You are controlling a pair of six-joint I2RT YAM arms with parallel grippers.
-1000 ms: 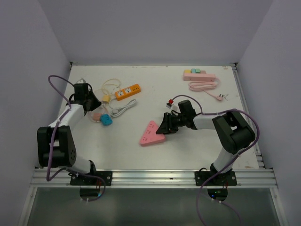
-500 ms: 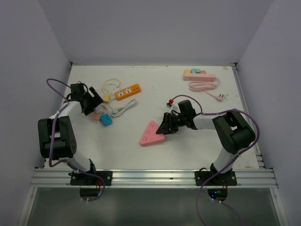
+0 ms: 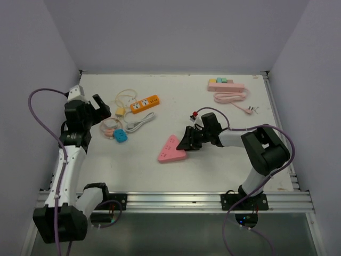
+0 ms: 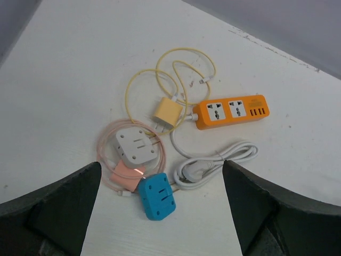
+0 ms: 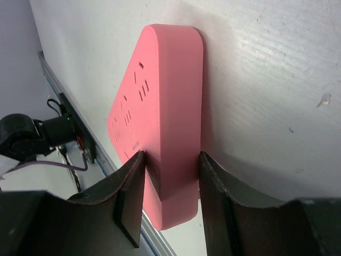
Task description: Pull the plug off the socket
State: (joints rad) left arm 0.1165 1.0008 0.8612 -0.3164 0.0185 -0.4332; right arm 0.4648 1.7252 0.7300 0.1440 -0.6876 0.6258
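Note:
My left gripper (image 3: 101,110) (image 4: 161,165) hangs open above a cluster at the back left and holds nothing. Under it lie a blue socket cube (image 4: 158,196) (image 3: 120,135), a flat pink plug (image 4: 128,173) with a thin pink cable touching the cube's corner, and a white socket cube (image 4: 136,146). The blue cube's top slots are bare. My right gripper (image 3: 186,143) (image 5: 171,157) is shut on the edge of a pink triangular socket block (image 3: 171,151) (image 5: 160,106), which is tilted, with that edge raised off the table.
A yellow charger (image 4: 168,112) with looped cable lies against an orange power strip (image 4: 232,111) (image 3: 145,103), whose white cord and plug (image 4: 194,170) coil beside the blue cube. At the back right sit a pink power strip (image 3: 225,84) and its coiled cable (image 3: 232,97).
My left gripper went from shut, low among the cluster, to wide open, and rose and drew back to the left. The right arm and the pink block have not moved.

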